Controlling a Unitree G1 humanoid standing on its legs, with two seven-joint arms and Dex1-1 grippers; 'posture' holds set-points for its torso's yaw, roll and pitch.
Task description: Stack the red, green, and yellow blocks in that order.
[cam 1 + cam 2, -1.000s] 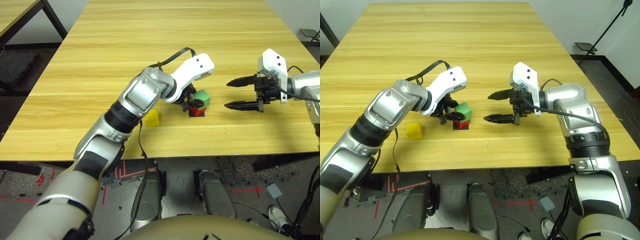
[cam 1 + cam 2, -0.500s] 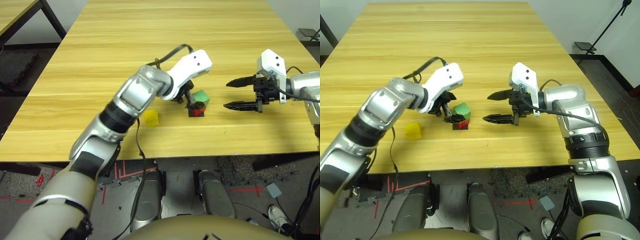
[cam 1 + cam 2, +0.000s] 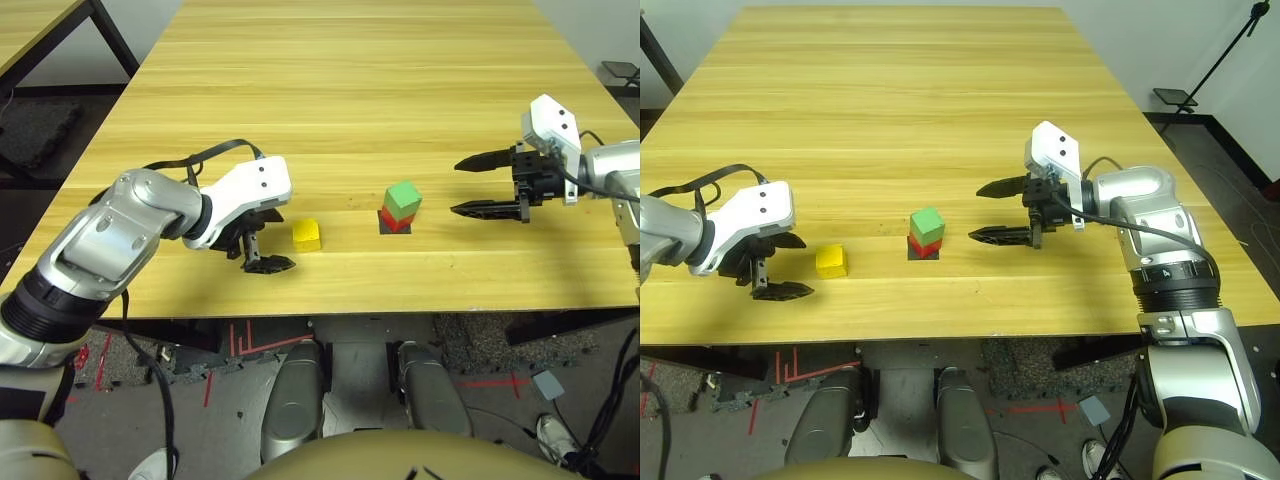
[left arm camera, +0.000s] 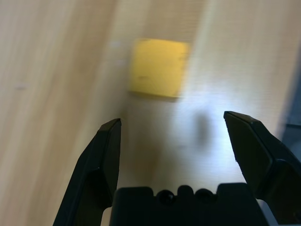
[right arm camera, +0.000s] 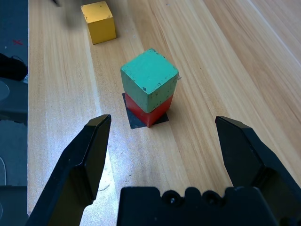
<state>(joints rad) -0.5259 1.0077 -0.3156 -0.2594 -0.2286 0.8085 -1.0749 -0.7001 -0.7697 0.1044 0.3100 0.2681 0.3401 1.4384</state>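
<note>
The green block [image 3: 403,198] sits on top of the red block [image 3: 393,221], which rests on a flat black patch [image 5: 134,121] near the table's middle front. The yellow block [image 3: 307,234] lies alone on the table to their left. My left gripper [image 3: 275,240] is open just left of the yellow block, holding nothing; in the left wrist view the yellow block [image 4: 159,68] lies beyond the open fingers [image 4: 106,155]. My right gripper [image 3: 456,188] hangs open to the right of the stack, apart from it. In the right wrist view the green block [image 5: 149,77] shows ahead, between the spread fingers.
The wooden table [image 3: 330,90] stretches wide behind the blocks. Its front edge [image 3: 330,312] runs close below the yellow block and the left gripper. A second table's corner [image 3: 40,25] stands at the far left.
My left gripper has let go of the green block, leaving it on the red one, and has swung back left past the yellow block. The right arm stays put.
</note>
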